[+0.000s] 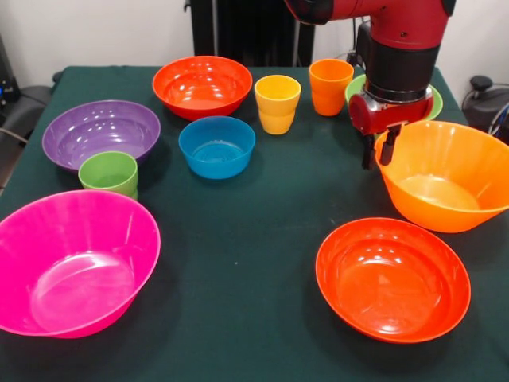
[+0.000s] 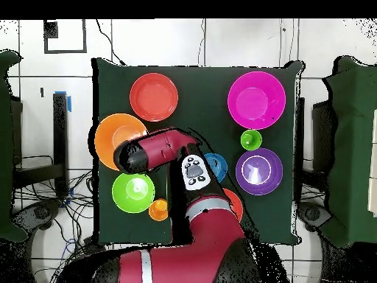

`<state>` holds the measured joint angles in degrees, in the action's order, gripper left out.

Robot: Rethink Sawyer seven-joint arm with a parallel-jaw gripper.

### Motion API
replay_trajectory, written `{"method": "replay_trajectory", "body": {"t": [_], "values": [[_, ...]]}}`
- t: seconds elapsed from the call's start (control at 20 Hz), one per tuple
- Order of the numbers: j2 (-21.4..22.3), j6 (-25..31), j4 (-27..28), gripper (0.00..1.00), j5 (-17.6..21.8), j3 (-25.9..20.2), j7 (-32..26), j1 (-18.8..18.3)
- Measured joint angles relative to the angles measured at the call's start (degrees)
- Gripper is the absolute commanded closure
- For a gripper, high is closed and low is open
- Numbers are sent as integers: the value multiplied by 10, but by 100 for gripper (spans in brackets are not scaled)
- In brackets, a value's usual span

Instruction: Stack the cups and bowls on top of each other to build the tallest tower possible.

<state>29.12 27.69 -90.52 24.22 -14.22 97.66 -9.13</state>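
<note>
bowls [image 1: 203, 83] upright, unstacked; gripper [image 1: 379, 150] at light orange bowl [image 1: 445, 177] rim.

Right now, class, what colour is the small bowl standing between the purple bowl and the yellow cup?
Blue: the small bowl shows best in the front view.

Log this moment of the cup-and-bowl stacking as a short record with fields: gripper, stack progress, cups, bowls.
gripper: gripper hangs at the far rim of the large light orange bowl, holding nothing; open or shut unclear
stack progress: none; every piece stands alone on the table
cups: green cup, yellow cup, orange cup, all upright
bowls: pink bowl, purple bowl, blue bowl, far red-orange bowl, near red-orange bowl, lime green bowl partly behind the arm
</note>
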Motion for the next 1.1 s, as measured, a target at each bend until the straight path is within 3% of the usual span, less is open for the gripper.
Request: {"method": "replay_trajectory", "body": {"t": [1.1], "values": [[26,17,-2,100,-53,4,0,23]]}}
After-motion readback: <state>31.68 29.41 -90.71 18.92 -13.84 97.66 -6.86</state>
